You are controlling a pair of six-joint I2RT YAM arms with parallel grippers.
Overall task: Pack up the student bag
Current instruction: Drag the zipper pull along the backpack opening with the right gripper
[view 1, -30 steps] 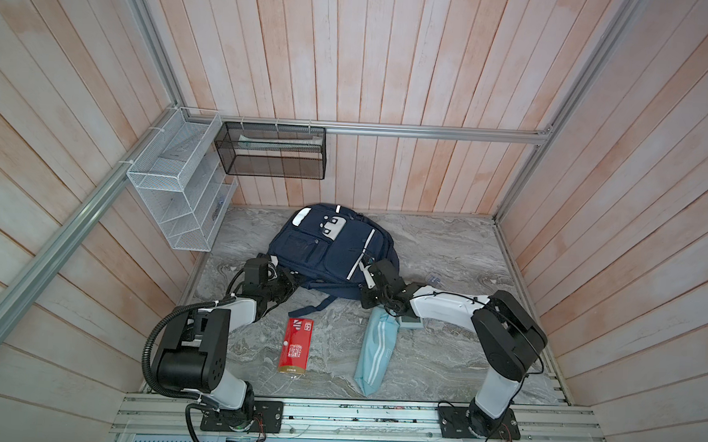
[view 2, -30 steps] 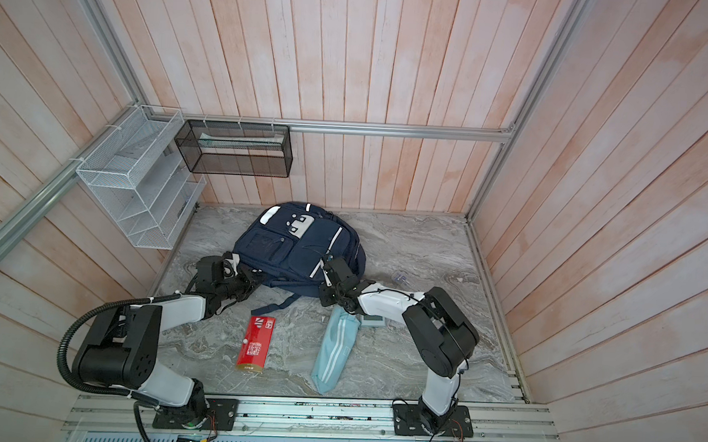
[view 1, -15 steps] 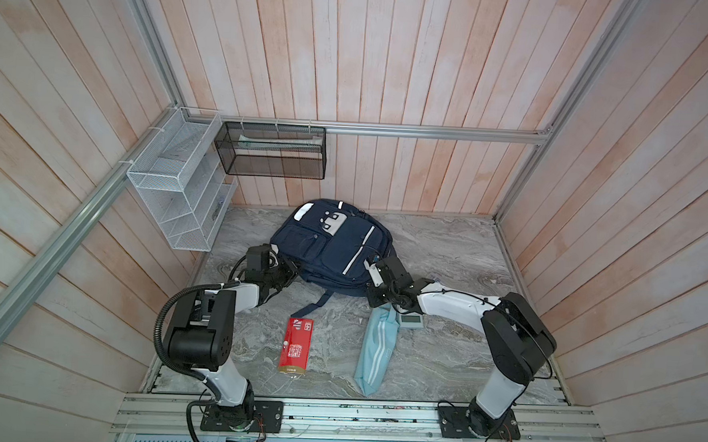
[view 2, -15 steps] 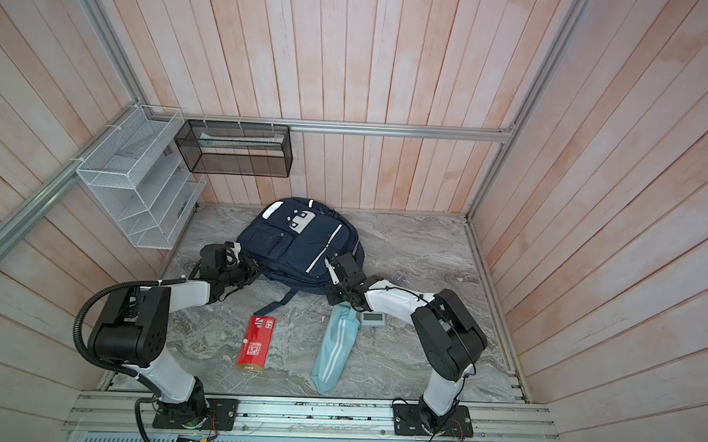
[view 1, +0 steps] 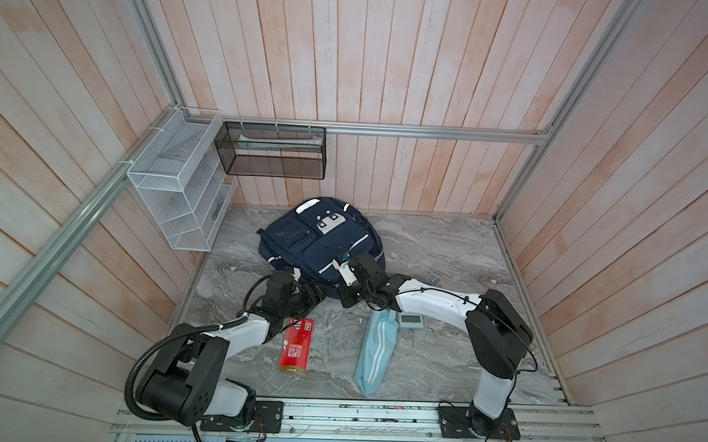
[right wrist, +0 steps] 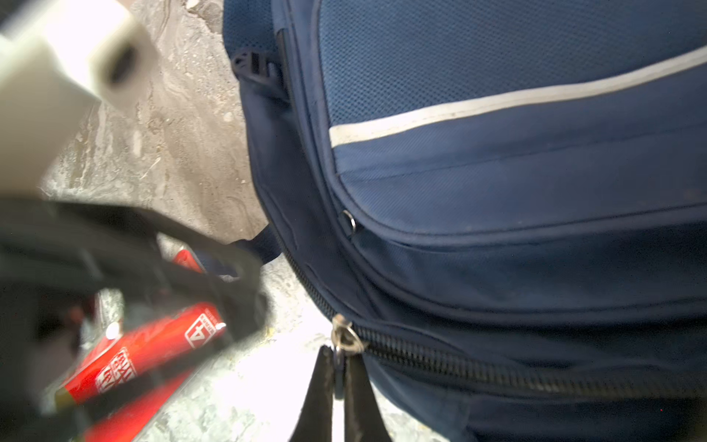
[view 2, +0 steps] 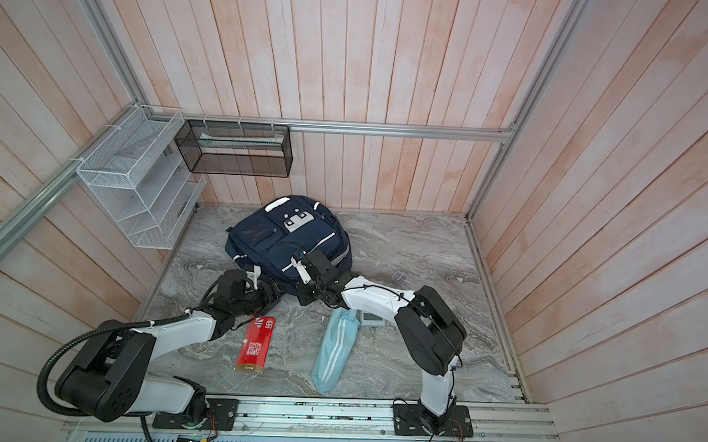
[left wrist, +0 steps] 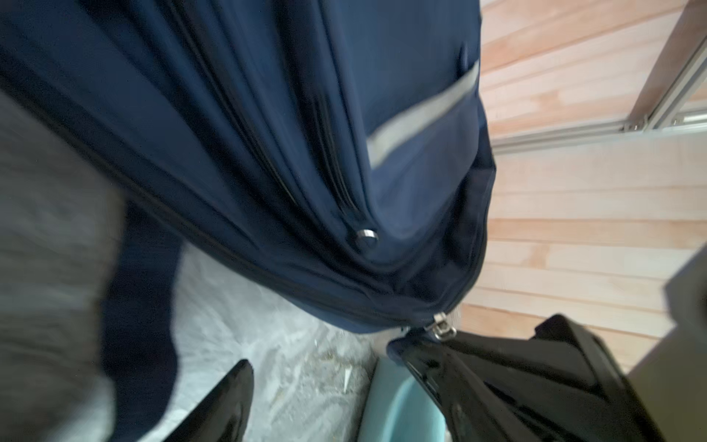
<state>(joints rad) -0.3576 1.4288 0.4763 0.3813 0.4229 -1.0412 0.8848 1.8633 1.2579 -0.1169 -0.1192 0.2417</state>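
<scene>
Navy cloth, soft and slumped: in both top views the backpack (view 1: 318, 241) lies flat at the far side of the marbled table (view 1: 446, 252). The left gripper (view 1: 314, 294) and the right gripper (view 1: 343, 299) sit close together at its near edge. A red can (view 1: 296, 346) and a pale blue pouch (view 1: 374, 352) lie nearer the front, apart from the bag.

In the left wrist view the cloth gathers into folds toward the zip slider (left wrist: 442, 325). One finger (left wrist: 233, 398) of the left gripper stands well off to the side over bare table, so its jaws look spread, with nothing in them.

In the right wrist view the right gripper (right wrist: 338, 379) is pinched tight on the zip pull (right wrist: 338, 367), just below the slider.

The bag will likely sag and drag rather than keep its shape. The metal pull is small and could slip. The cloth beside the zip seems the best place to brace it.
</scene>
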